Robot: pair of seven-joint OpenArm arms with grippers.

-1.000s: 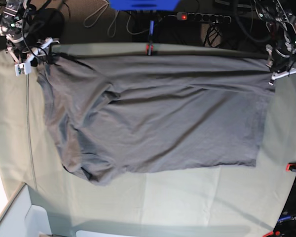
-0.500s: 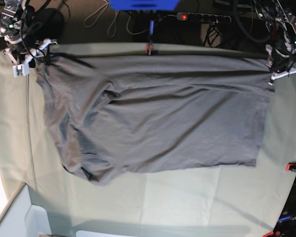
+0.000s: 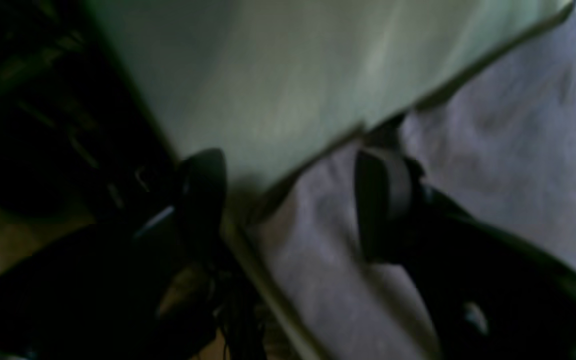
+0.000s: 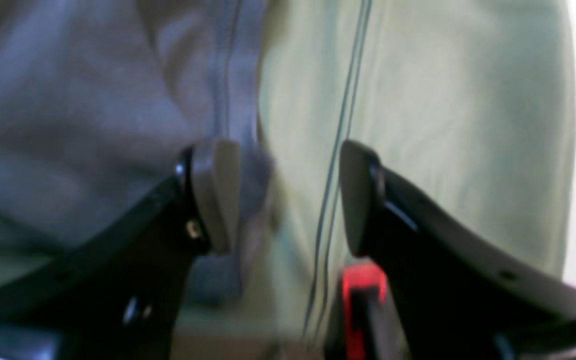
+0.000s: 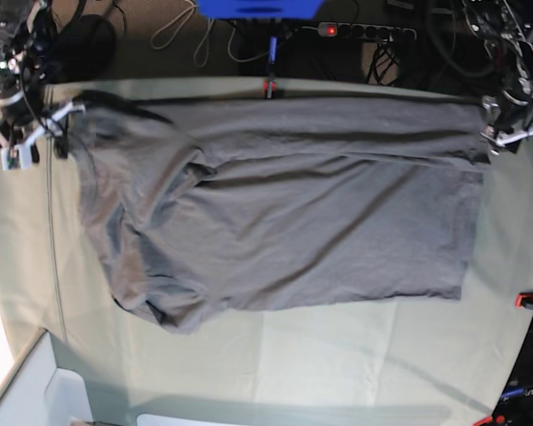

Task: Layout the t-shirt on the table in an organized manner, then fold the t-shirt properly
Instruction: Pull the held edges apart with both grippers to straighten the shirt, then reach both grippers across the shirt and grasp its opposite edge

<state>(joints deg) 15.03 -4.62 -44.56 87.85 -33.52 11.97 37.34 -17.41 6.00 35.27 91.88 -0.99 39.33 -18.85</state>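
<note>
The grey t-shirt point(image 5: 284, 204) lies spread sideways on the table point(image 5: 338, 373), with rumpled folds at its left end. In the base view my right gripper point(image 5: 37, 133) hovers open just left of the shirt's upper left corner. The right wrist view shows that gripper point(image 4: 288, 200) with jaws apart over the green cloth point(image 4: 443, 125), the shirt's edge point(image 4: 93, 100) by one finger. My left gripper point(image 5: 502, 124) is at the shirt's upper right corner. In the left wrist view it point(image 3: 293, 200) stands open astride that corner point(image 3: 493, 150) at the table's edge point(image 3: 293, 75).
Red clamps point(image 5: 268, 87) point(image 5: 531, 300) grip the cloth at the far and right edges; one more clamp point(image 4: 363, 285) shows under the right gripper. A power strip point(image 5: 364, 32) and cables lie behind the table. A white bin point(image 5: 35, 390) stands at the lower left.
My left gripper has opened and let go of the shirt's upper right corner. My right gripper, still open, has drifted left and a little nearer, off the shirt's upper left corner.
</note>
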